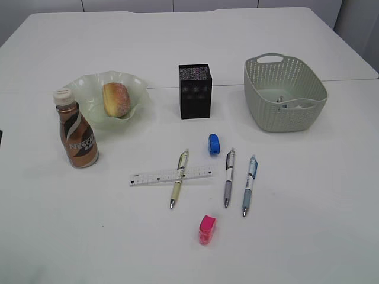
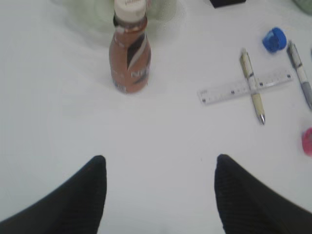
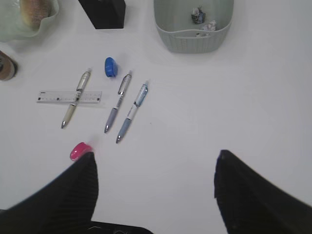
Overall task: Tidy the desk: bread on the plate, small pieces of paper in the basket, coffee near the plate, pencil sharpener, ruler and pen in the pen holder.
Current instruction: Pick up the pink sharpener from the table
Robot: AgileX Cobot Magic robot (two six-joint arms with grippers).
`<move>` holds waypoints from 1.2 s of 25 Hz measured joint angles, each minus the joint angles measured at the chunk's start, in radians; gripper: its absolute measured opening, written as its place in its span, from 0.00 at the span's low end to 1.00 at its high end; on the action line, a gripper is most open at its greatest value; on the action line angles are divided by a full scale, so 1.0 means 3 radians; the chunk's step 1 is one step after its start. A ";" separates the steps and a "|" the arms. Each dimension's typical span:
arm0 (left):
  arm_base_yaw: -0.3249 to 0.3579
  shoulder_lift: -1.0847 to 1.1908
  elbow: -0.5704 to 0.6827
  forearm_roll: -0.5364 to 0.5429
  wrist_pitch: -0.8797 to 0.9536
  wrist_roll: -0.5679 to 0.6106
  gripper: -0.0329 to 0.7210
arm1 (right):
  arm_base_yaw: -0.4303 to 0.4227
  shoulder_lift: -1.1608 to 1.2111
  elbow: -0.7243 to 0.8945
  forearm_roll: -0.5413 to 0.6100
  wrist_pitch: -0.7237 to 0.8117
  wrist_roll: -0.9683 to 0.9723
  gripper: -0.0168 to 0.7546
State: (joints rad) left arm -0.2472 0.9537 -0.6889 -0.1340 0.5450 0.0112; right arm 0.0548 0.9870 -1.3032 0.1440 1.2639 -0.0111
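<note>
Exterior view, items listed relative to the pen holder (image 1: pixel 195 92), a black box-shaped cup upright on the white bench (image 1: pixel 308 225).
- Plate (image 1: pixel 89 94): left of the holder, pale green, ruffled rim; carries the bread (image 1: pixel 116 99).
- Coffee (image 1: pixel 76 137): left of the holder and nearer the camera, upright, just beside the plate's front edge.
- Basket (image 1: pixel 284 93): right of the holder; small pieces of paper (image 3: pixel 204 19) lie inside.
- Blue pencil sharpener (image 1: pixel 214 144): in front of the holder.
- Ruler (image 1: pixel 170 176): further forward, flat; cream pen (image 1: pixel 179 186) lies across it.
- Grey pen (image 1: pixel 228 184) and blue pen (image 1: pixel 249 184): side by side, right of the ruler.
- Pink pencil sharpener (image 1: pixel 207 229): furthest forward.
- Left gripper (image 2: pixel 158 195): released, empty, above bare bench.
- Right gripper (image 3: pixel 153 195): released, empty.
</note>
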 joint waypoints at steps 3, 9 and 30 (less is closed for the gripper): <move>0.0000 -0.0168 0.0000 0.0000 0.0445 -0.0006 0.71 | 0.0000 0.0000 0.0000 0.0099 0.0000 0.0000 0.77; 0.0000 -0.0341 0.0000 0.0000 0.1292 -0.0110 0.70 | 0.0000 0.0000 0.0000 0.0106 0.0000 0.0000 0.77; 0.0000 -0.0353 0.0000 -0.0683 0.1832 0.0023 0.62 | 0.0000 0.0242 0.0000 0.0046 0.0000 0.0414 0.77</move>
State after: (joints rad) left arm -0.2472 0.8478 -0.6889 -0.3389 1.0945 0.0180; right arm 0.0548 1.0595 -1.3032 0.1579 1.2639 0.1131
